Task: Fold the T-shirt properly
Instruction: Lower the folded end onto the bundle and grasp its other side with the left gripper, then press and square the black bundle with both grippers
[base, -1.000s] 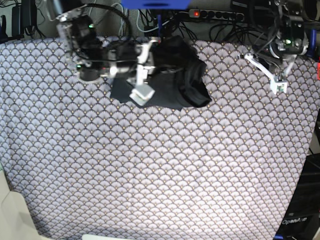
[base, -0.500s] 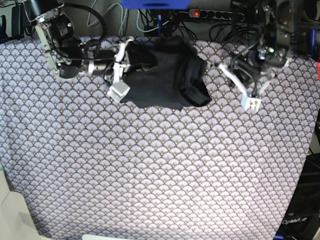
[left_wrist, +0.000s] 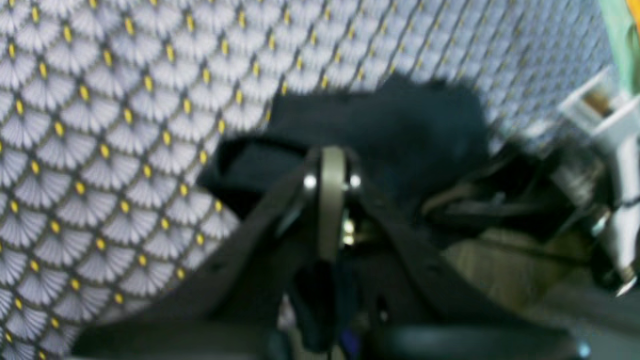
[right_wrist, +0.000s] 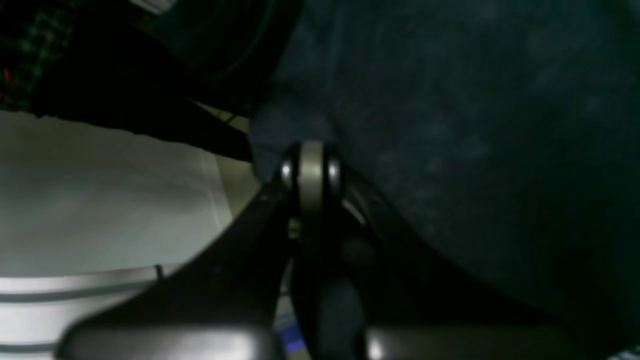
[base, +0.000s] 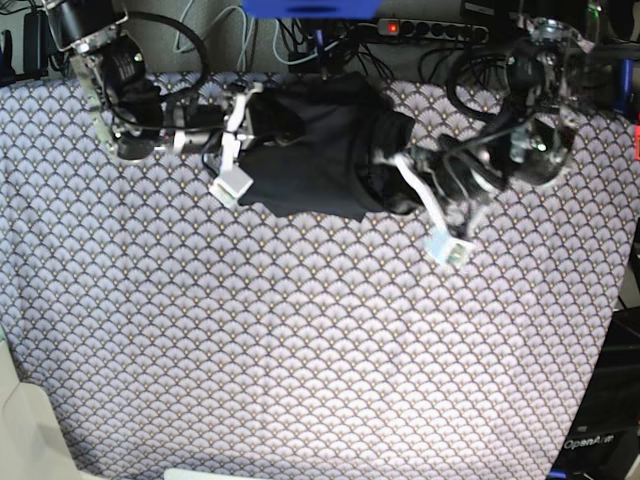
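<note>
The black T-shirt (base: 310, 160) lies bunched at the back middle of the scallop-print tablecloth (base: 300, 340), its right side rolled into a thick fold. My right gripper (base: 262, 118) is at the shirt's left edge. In the right wrist view its jaws (right_wrist: 311, 160) are shut with their tips against the dark cloth (right_wrist: 450, 125); I cannot tell whether any cloth is pinched. My left gripper (base: 400, 180) reaches in from the right to the rolled fold. The left wrist view shows it (left_wrist: 332, 162) shut and empty, with the shirt (left_wrist: 400, 120) just beyond its tips.
A power strip (base: 430, 30) and tangled cables run along the back edge behind the shirt. The tablecloth (left_wrist: 100, 125) covers the whole table, which ends at the right (base: 625, 300). A pale object (base: 20, 420) sits at the front left corner.
The left arm has swung in from the back right toward the shirt's right fold. The right arm drew back to the left along the shirt's left edge, then nearly stopped.
</note>
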